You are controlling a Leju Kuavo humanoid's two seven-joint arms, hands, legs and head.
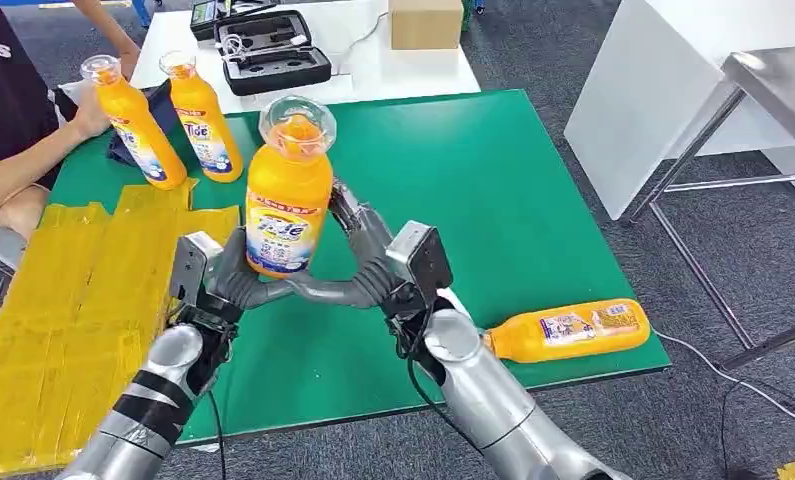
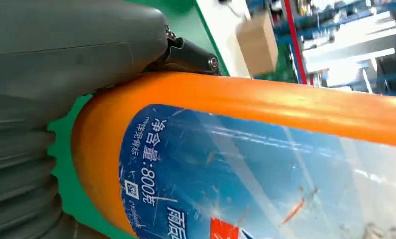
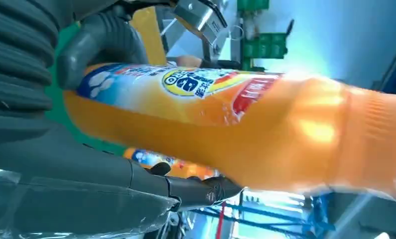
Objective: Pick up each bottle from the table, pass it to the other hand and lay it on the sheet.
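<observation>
Both silver arms are reaching up from below and meeting over the green table [image 1: 533, 180], the left hand [image 1: 235, 272] gripping one upright orange detergent bottle [image 1: 287, 205] low on its label, the right hand letting go of it on the opposite side. A second orange bottle [image 1: 569, 330] is lying on its side near the table's right front edge. Two more bottles [image 1: 205, 118] are standing beside the yellow sheet [image 1: 63, 300], one held by a person's hand [image 1: 91, 110].

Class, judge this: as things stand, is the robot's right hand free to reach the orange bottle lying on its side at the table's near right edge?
Probably not yet: the right hand is still letting go of an upright orange bottle that the left hand grips. The lying orange bottle itself looks unobstructed.
</observation>
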